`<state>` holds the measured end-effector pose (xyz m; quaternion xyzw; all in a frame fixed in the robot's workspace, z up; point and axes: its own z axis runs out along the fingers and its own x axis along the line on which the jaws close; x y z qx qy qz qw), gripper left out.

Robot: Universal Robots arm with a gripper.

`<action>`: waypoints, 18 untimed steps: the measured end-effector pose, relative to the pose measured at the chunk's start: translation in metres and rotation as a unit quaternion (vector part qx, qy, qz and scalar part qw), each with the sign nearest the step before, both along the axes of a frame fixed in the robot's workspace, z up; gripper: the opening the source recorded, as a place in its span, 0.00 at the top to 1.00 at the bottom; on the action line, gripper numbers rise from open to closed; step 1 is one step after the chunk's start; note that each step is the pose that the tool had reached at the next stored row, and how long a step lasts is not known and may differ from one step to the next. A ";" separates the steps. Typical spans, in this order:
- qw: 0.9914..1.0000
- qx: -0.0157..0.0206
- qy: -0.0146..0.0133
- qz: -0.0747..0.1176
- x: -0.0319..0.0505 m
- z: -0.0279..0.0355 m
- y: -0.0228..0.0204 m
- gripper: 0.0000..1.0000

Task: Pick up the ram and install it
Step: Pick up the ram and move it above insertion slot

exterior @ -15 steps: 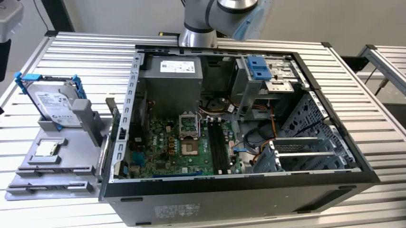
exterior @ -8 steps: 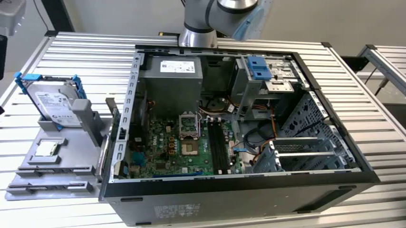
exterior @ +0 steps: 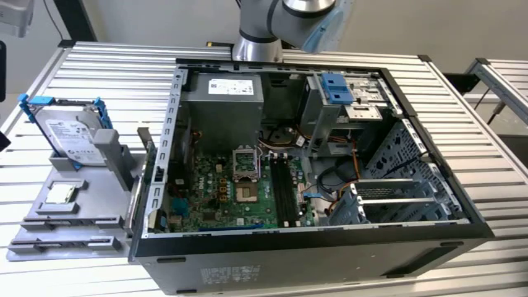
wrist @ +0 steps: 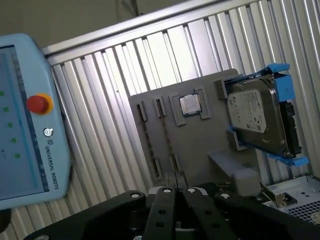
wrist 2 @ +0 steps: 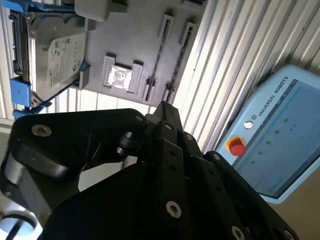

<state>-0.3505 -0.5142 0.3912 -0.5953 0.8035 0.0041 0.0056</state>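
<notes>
Black gripper [wrist: 176,190] well apart from tray [wrist: 200,142], fingertips pressed together, nothing between them in both wrist views. Dark thin sticks, likely ram, lie in the two long holders on tray, in exterior view. Motherboard slots [exterior: 285,189] look unfilled, hard to be sure. Judgement: task barely begun, ram neither picked up nor installed

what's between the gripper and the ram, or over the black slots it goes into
The ram itself likely lies in the long holders on the tray. In the first wrist view nothing stands between the gripper and the gray tray. In the exterior view the black slots lie uncovered in the open case.
</notes>
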 end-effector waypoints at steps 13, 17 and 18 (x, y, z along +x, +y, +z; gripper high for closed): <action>0.998 0.006 -0.001 0.070 -0.0085 -0.0078 -0.0001 1.00; 0.997 0.008 -0.001 0.078 -0.0139 -0.0113 -0.0002 1.00; 0.997 0.008 -0.001 0.080 -0.0143 -0.0117 -0.0002 1.00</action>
